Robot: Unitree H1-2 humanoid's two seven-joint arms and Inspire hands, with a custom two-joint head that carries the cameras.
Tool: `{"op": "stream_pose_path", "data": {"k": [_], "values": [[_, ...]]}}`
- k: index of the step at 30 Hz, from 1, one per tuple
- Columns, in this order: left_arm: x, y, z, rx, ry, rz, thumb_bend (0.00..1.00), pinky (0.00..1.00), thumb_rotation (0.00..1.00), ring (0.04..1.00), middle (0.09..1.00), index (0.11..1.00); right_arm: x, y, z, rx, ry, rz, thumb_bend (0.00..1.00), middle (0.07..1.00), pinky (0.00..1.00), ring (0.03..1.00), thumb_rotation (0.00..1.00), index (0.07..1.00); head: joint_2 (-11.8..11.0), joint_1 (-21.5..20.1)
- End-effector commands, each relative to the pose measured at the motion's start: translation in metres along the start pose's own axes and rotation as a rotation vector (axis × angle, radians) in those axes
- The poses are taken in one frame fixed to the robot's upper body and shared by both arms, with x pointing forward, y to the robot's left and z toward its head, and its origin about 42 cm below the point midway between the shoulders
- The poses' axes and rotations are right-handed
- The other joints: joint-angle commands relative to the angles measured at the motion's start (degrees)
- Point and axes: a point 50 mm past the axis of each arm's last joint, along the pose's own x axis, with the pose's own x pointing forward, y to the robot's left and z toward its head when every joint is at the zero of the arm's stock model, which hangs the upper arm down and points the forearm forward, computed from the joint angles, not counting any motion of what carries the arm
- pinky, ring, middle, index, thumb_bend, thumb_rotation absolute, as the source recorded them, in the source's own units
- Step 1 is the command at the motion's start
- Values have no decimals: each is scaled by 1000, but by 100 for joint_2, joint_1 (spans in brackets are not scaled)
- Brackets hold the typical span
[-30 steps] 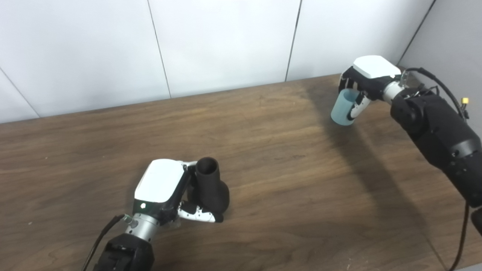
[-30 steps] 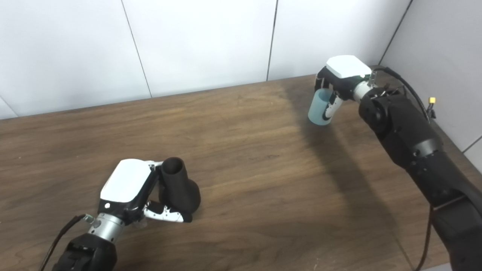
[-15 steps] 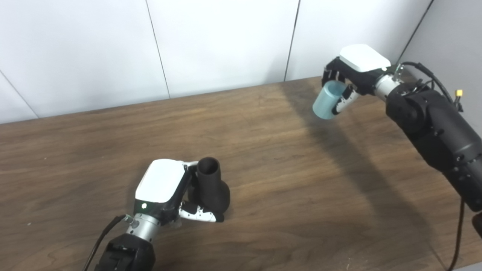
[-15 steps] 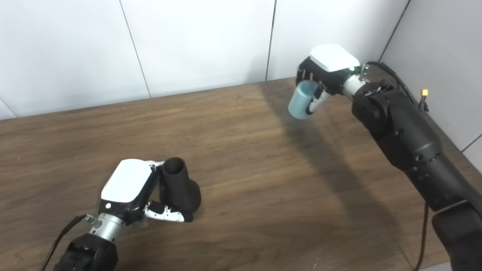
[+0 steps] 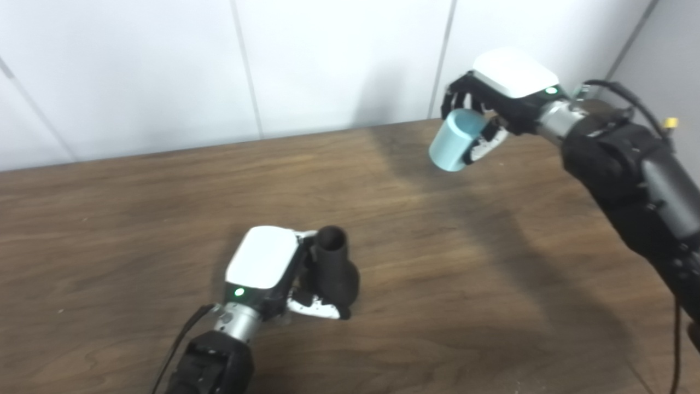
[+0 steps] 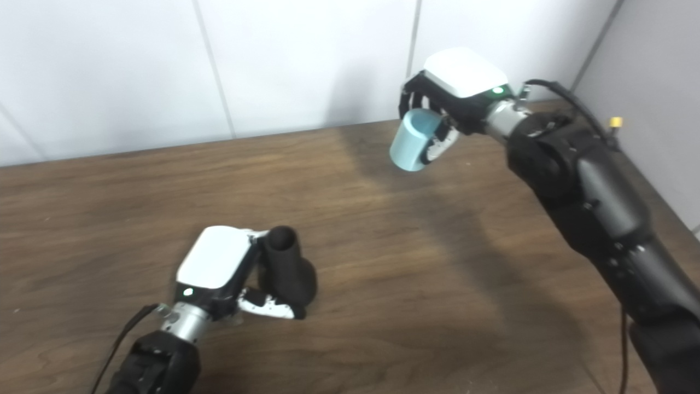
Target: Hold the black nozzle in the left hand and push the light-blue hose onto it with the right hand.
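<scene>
The black nozzle point(image 5: 334, 272) stands upright on the wooden table point(image 5: 136, 197), its open narrow end up. My left hand point(image 5: 268, 268) is shut around it from the left, thumb wrapped across its wide base. The light-blue hose point(image 5: 454, 141), a short tube, is held in my right hand point(image 5: 500, 93), well above the table at the back right, tilted with one open end toward the lower left. The right hand is far from the nozzle, up and to its right. The hose also shows in the right eye view point(image 6: 413, 141), as does the nozzle point(image 6: 284, 268).
White wall panels point(image 5: 328, 54) run along the table's far edge. A grey wall point(image 5: 672, 65) closes the right side. The right arm point(image 5: 629, 175) crosses the table's right part, casting a shadow on the wood.
My right hand has lifted the hose off the table and carried it up and to the left. The camera has shifted a little. The left hand still holds the nozzle in place.
</scene>
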Motion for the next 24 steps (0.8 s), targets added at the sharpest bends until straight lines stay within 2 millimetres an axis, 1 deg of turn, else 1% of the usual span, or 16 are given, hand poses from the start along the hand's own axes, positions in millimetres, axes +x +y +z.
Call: {"op": "stream_pose_path", "data": {"k": [1, 6, 13, 15, 18, 21, 22, 24], "values": [[10, 5, 6, 12, -13, 59, 525, 457, 0, 548, 459, 494, 3, -39, 8, -32, -14, -99, 491, 490, 298, 377, 0, 548, -4, 84], [15, 2, 13, 12, -2, 58, 526, 462, 0, 538, 453, 491, -1, -58, 36, -2, -75, -126, 494, 519, 318, 392, 0, 525, -28, 308], [19, 1, 18, 11, 3, 61, 526, 479, 0, 548, 476, 486, -3, -71, 63, 14, -176, -166, 494, 488, 331, 383, 0, 545, -45, 423], [20, 1, 18, 9, 4, 63, 525, 481, 0, 551, 481, 485, -4, -73, 68, 20, -204, -168, 496, 498, 340, 390, 0, 538, -46, 431], [20, 1, 18, 7, 4, 63, 524, 478, 0, 555, 490, 483, -4, -74, 75, 19, -266, -175, 496, 474, 369, 376, 0, 545, -41, 435], [21, 1, 18, 8, 6, 60, 524, 485, 0, 561, 494, 482, -6, -75, 80, -1, -292, -172, 498, 466, 425, 376, 0, 539, -37, 426], [21, 1, 18, 7, 6, 61, 524, 485, 0, 561, 494, 482, -7, -75, 83, -8, -298, -173, 506, 462, 422, 377, 0, 537, -39, 423], [21, 1, 17, 7, 8, 62, 524, 485, 0, 560, 496, 482, -10, -75, 86, -12, -323, -181, 513, 454, 385, 375, 0, 533, -34, 416]]}}
